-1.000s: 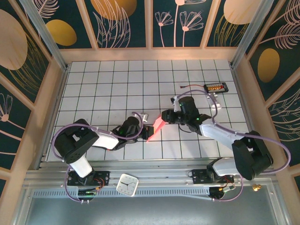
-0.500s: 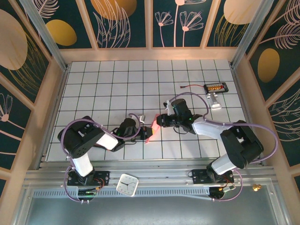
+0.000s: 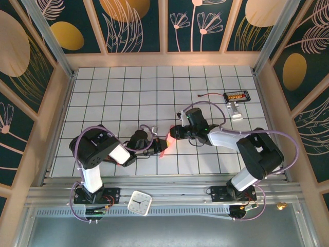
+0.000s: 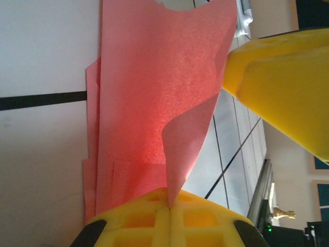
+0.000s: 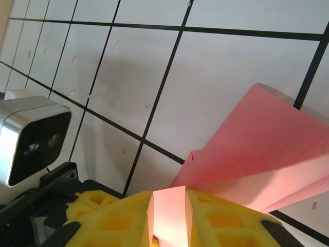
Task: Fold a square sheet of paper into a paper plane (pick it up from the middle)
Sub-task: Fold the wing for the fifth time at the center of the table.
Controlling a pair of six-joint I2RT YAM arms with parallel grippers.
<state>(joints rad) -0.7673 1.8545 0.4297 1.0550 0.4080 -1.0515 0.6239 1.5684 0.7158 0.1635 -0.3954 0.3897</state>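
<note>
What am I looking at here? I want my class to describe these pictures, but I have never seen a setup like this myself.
These are two robot arms bolted at the near edge of a white tiled table. The wide picture comes from a fixed camera above and behind them. The two close-ups come from a small camera on each wrist, looking along that arm's own yellow fingers. Near the middle of the table, both arms hold one partly folded pink paper. The left arm's fingers are shut on an edge of it, and the right arm's fingers pinch it from the opposite side. A small white clock sits on the near rail, and a black device lies at the far right of the table.
</note>
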